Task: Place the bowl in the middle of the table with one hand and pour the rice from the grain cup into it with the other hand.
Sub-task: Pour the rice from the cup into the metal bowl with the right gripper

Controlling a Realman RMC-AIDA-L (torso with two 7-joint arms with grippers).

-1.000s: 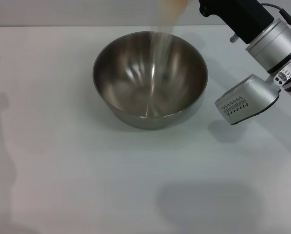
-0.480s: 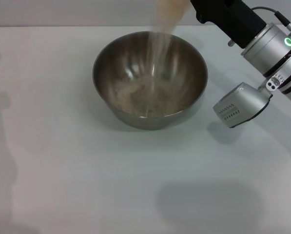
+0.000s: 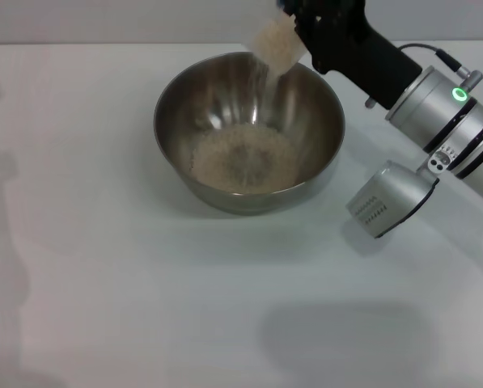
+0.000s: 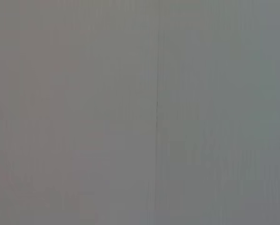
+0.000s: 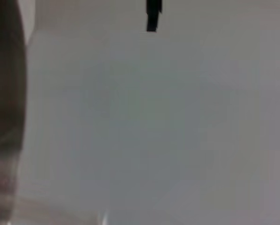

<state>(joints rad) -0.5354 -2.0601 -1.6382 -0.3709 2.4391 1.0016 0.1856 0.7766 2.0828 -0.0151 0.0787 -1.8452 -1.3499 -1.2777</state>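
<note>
The steel bowl (image 3: 249, 129) stands on the white table (image 3: 144, 283), a little behind its middle in the head view. A mound of pale rice (image 3: 239, 158) covers its base. Above the bowl's far rim, my right gripper (image 3: 299, 36) is shut on the grain cup (image 3: 277, 44), which is tipped mouth-down with rice still inside. A thin stream of grains falls from the cup into the bowl. My left gripper is out of view; the left wrist view shows only a plain grey surface.
The right arm's silver wrist with its green ring light (image 3: 455, 94) reaches in from the right, and a silver camera block (image 3: 388, 198) hangs below it beside the bowl. Bare white tabletop lies in front of and left of the bowl.
The rice heap in the bowl has grown from almost nothing to a full mound. The right gripper and cup have come lower and leftward into view, and the falling stream has thinned.
</note>
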